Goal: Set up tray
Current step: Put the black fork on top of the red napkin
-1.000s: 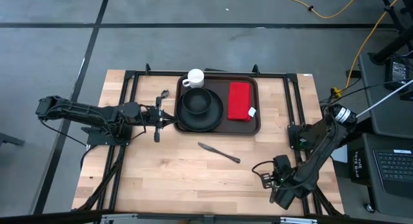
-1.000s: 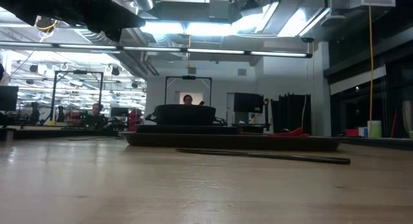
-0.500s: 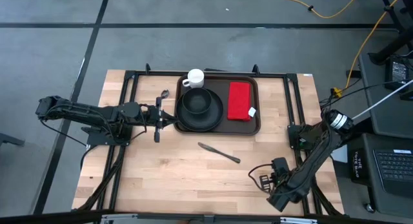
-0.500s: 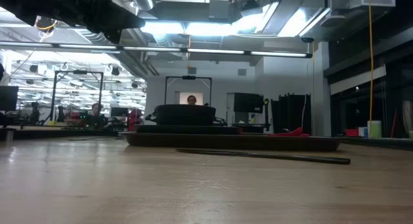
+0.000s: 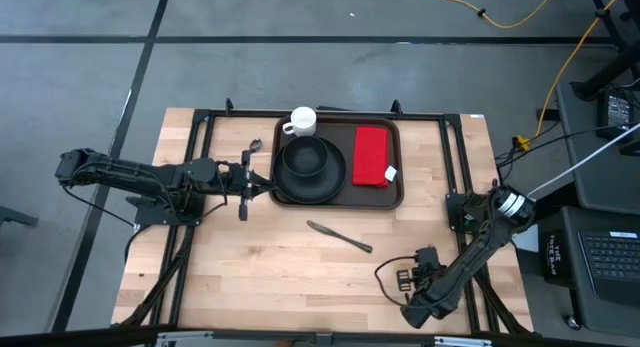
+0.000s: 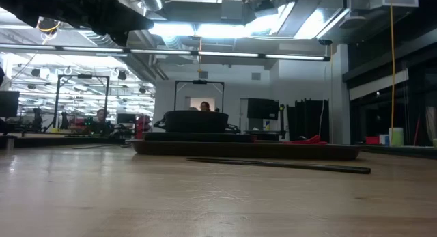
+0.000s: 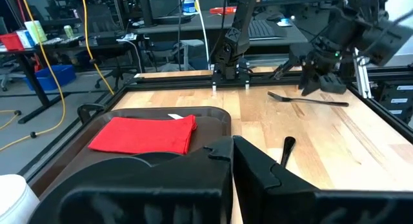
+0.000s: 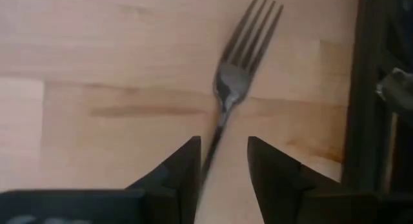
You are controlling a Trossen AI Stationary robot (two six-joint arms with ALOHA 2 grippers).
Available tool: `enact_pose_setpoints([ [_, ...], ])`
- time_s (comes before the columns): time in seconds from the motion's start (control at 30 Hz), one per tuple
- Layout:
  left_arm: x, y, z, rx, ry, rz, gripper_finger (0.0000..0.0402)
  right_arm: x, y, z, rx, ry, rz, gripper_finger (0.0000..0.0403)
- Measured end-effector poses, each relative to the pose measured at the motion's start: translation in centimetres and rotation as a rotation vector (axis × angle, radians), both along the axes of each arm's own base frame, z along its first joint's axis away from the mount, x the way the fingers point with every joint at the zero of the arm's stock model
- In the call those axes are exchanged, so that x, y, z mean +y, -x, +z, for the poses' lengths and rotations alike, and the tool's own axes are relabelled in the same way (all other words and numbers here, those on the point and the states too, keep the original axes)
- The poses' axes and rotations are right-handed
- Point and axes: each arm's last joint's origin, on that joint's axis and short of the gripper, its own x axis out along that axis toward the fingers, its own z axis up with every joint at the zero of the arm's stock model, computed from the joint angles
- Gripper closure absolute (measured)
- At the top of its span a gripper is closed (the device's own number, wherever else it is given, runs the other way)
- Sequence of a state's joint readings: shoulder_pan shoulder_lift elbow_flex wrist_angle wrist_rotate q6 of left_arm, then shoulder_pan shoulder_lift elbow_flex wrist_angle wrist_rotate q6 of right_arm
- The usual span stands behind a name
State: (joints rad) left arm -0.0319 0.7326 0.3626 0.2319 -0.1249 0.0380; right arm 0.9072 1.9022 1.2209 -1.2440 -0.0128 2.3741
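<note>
The dark brown tray lies at the table's far middle. It holds a round black plate, a white mug and a folded red napkin. A fork lies flat on the wood near the table's near right corner. My right gripper points down over it, open, with one finger on either side of the fork's handle. The left wrist view shows the same gripper above the fork. My left gripper waits shut beside the tray's left rim.
A knife lies slantwise on the bare wood between the tray and the near edge. A small utensil lies left of the tray, by my left arm. Black frame rails run along the table's sides.
My right gripper has sunk toward the table and drifted a little toward the near edge and the left. Its fingers now stand wider apart than a second ago. The tray, the knife and my left arm have kept still.
</note>
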Motion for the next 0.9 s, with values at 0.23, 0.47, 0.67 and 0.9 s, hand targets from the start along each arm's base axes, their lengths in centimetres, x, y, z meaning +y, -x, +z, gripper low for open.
enact_pose_setpoints([
  [0.23,0.0,0.0,0.0,-0.003,0.025,0.003,0.0398,0.2,-0.2,-1.3,0.034,0.024,-0.015,0.0272],
  [0.47,0.0,0.0,0.0,-0.002,0.025,0.004,0.0397,0.4,-0.4,-2.2,0.025,0.036,-0.009,0.0272],
  [0.67,0.0,0.0,0.0,-0.002,0.025,0.004,0.0399,0.5,-0.5,-3.0,0.032,0.057,-0.006,0.0272],
  [0.9,0.0,0.0,0.0,-0.003,0.026,0.004,0.0396,0.6,-0.7,-3.2,0.004,0.059,0.005,0.0272],
])
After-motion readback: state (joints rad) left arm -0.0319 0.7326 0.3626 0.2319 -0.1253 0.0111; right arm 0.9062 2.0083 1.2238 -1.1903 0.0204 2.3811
